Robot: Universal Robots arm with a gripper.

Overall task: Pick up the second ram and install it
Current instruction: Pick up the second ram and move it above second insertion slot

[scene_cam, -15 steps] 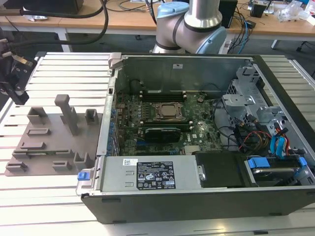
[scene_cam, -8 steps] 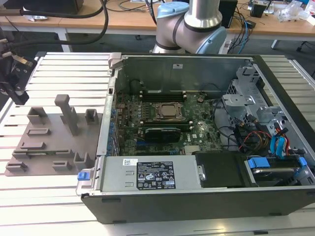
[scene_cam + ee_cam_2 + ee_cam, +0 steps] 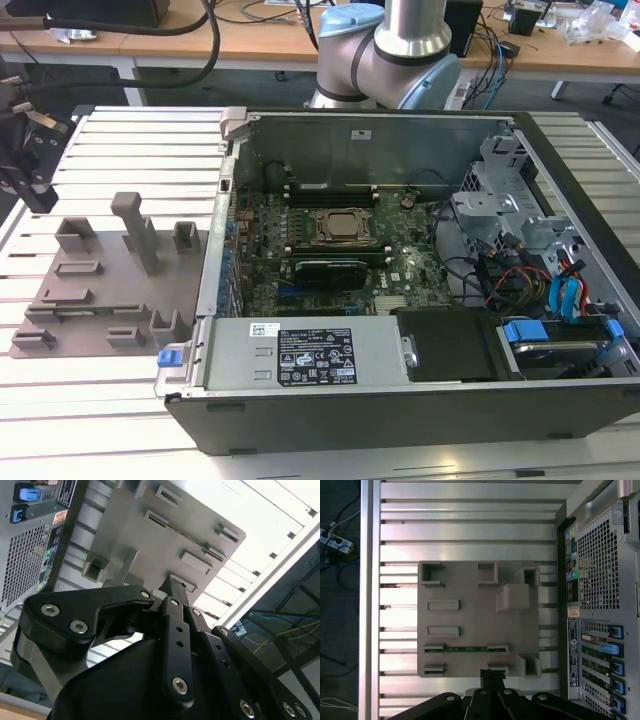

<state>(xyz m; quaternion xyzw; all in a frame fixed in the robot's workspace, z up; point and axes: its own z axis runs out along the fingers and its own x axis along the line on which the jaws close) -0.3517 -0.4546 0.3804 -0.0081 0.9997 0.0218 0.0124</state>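
Pincer (image 3: 492, 676) seems pressed together, empty, near the second ram (image 3: 465, 649) lying in the grey tray (image 3: 470, 615) slot.

Lab: slotted aluminium bench (image 3: 100, 400), cabled desks (image 3: 260, 45)

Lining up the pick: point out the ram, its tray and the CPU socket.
ram (image 3: 465, 649), first wrist view, middle of the green strip.
tray (image 3: 470, 616), first wrist view, bare gray face.
CPU socket (image 3: 340, 227), exterior view, centre of metal frame.
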